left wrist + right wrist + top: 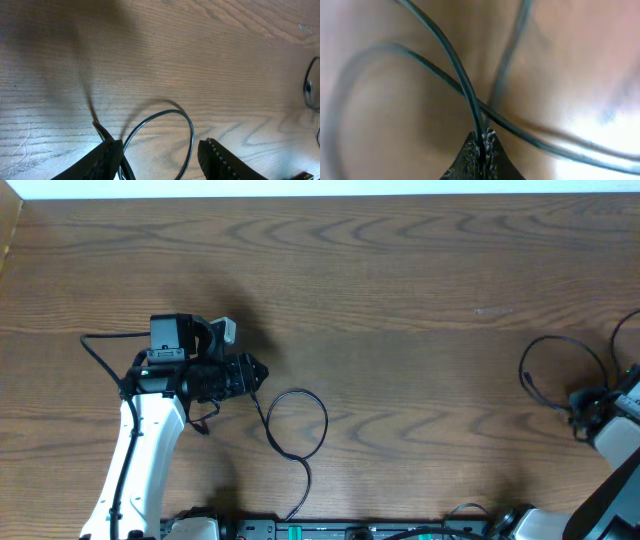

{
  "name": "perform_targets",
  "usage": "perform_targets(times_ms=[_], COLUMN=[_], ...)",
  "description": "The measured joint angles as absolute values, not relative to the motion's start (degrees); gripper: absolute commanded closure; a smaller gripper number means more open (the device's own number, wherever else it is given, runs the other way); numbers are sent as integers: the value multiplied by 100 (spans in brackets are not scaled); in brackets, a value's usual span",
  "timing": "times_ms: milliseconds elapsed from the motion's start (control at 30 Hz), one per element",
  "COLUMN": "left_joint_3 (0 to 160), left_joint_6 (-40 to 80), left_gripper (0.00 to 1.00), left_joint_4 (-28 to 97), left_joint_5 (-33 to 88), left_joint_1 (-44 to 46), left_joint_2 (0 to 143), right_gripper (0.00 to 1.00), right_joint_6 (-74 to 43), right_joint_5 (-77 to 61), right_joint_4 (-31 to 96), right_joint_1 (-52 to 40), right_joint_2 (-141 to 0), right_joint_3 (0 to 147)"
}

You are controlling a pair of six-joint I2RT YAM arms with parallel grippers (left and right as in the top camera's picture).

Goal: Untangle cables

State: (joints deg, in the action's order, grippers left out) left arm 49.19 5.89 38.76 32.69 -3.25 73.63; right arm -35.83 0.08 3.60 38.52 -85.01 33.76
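We have the right gripper clamped on a thin dark rubbery cord. Its finger pads are pressed together with only that strand between them, low in the middle of the right wrist view. Just above the pinch a second strand crosses the held one, but the blur keeps us from telling which lies on top. In the overhead view this cord lies in loose loops at the far right of the frame, near the edge of the brown wood-grain table. A round black cable loop lies in the lower middle of that frame, well apart from the right-hand cord. One end of it runs up toward the left gripper. That gripper's jaws stand apart and hold nothing, with the loop running along the inner face of the finger at the lower left of the left wrist view. We cannot tell whether it touches that finger. The step in hand, as we judge it, is drawing the pinched strand clear of the crossing. To do it well we would lift slowly and pull away from the crossing rather than along it. We would watch whether the second strand rises too, and if it does, we should stop before the loop tightens into a knot. A cord this thin can slide through the pads, so we want a steady pull with no jerks. The left gripper could pin its own loop down if that loop starts to drag.
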Motion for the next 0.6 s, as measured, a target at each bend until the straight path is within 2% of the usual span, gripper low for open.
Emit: perform_targets(times_ms=[367,400,467,500,533,600], left_joint_3=[4919,4919,4919,4919,4919,4919], left_joint_6=[589,589,589,589,589,589], left_gripper=[46,46,46,46,46,46], left_joint_4=[3879,3879,3876,3876,3874,3854], left_joint_5=[3269,3269,3269,3269,3269,3269], left_joint_1=[-325,-325,-325,-325,-325,-325], left_joint_2=[7363,7363,7363,7363,7363,7363], right_gripper=[98,85,46,12,1,1], right_joint_6=[-3581,-3581,-3634,-3605,-3601,-3601], right_joint_5=[-274,-244,-137,-93,-58,-3], right_joint_4=[226,228,233,263,353,676], right_joint_1=[4547,4652,4877,4989,5094,5332], right_joint_2=[-7909,-7898,-7876,-7874,-7874,-7918], right_joint_3=[5828,5951,6093,6117,6128,6134])
